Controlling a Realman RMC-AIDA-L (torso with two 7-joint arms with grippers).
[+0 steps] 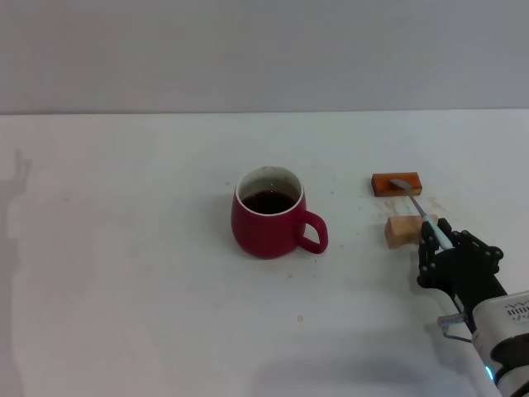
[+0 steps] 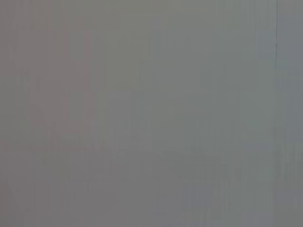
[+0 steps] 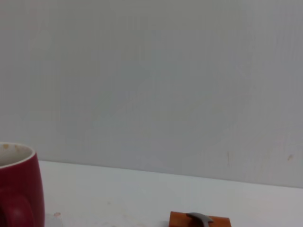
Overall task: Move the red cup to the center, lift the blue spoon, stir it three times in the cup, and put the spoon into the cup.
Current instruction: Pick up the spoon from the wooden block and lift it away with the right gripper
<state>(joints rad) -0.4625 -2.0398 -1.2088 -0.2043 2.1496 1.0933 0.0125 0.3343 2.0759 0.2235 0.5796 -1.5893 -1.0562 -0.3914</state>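
Lying diagonally at right, one blue spoon (image 1: 421, 210) points its bowl to upper left onto one orange block (image 1: 397, 184), crossing one tan block (image 1: 402, 231); right gripper (image 1: 439, 240) clasps its handle; one red cup (image 1: 269, 212) sits mid-frame

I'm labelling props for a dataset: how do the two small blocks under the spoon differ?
The orange-brown block is darker and lies farther from the robot than the tan block. The orange-brown block looks long and flat, the tan block shorter and chunkier. The blue spoon has its bowl on the orange-brown block; its handle crosses the tan block towards the right gripper. Both sit on the table, right of the red cup.
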